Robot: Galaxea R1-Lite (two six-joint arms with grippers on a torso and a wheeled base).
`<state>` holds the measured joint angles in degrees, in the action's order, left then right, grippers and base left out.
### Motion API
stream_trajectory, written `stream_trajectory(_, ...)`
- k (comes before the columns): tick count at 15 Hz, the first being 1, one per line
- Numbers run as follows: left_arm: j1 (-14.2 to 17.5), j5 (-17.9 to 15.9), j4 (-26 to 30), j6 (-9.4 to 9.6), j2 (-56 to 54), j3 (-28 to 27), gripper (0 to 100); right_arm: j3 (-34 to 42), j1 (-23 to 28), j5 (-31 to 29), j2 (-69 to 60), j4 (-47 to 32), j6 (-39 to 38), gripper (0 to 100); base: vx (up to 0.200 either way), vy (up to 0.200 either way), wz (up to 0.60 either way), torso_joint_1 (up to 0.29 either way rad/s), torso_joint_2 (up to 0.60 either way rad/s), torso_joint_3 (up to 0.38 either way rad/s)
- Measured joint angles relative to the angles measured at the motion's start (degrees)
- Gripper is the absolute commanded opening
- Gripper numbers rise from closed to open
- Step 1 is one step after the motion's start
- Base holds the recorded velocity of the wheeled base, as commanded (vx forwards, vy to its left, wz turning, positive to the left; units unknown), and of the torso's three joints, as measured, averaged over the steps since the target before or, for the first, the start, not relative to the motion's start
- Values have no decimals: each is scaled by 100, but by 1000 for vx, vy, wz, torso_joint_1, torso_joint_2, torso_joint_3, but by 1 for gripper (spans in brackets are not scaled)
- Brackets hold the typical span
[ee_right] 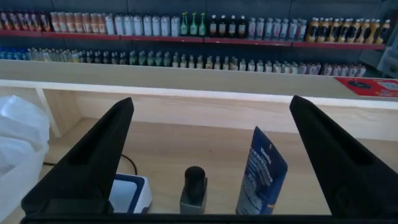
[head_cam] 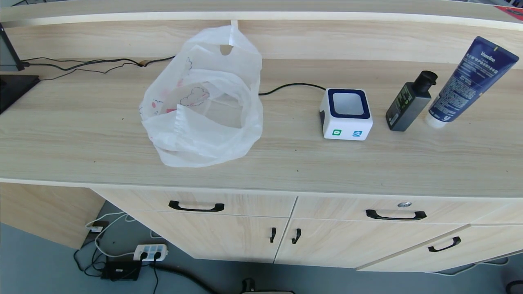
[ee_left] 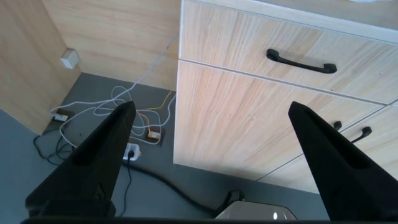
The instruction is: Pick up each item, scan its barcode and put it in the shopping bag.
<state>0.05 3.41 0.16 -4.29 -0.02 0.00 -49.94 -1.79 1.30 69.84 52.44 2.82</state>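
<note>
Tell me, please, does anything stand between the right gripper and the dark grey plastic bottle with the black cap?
Nothing visible does. The right gripper faces the dark grey plastic bottle with a clear line to it; the white box scanner and the blue plastic tube stand beside it, one on each side.

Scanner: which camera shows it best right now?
Head view: the scanner sits whole on the counter, window up. Right wrist view catches its corner, partly behind a tool finger; left wrist view faces drawers.

Left gripper [ee_left: 211,109] — jaws spread wide, held low, angled down. Right gripper [ee_right: 211,102] — jaws spread wide, held higher, facing level forward.
</note>
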Motion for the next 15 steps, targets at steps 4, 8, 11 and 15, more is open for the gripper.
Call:
stream_trajectory(4, 2, 0, -2, 0, 0, 0, 100, -389, -383, 2, 1649, 925, -363, 100, 0, 0, 0, 0, 0, 0)
stream_trajectory(8, 2, 0, -5, 0, 0, 0, 100, -324, -455, 430, 2188, 950, -26, 100, 0, 0, 0, 0, 0, 0)
stream_trajectory(11, 2, 0, -5, -2, 0, 0, 100, -46, -429, 349, 2291, 1324, 7, 100, 0, 0, 0, 0, 0, 0)
stream_trajectory(15, 0, 0, 0, 0, 0, 0, 100, 389, -286, 165, 2308, 1426, -15, 100, 0, 0, 0, 0, 0, 0)
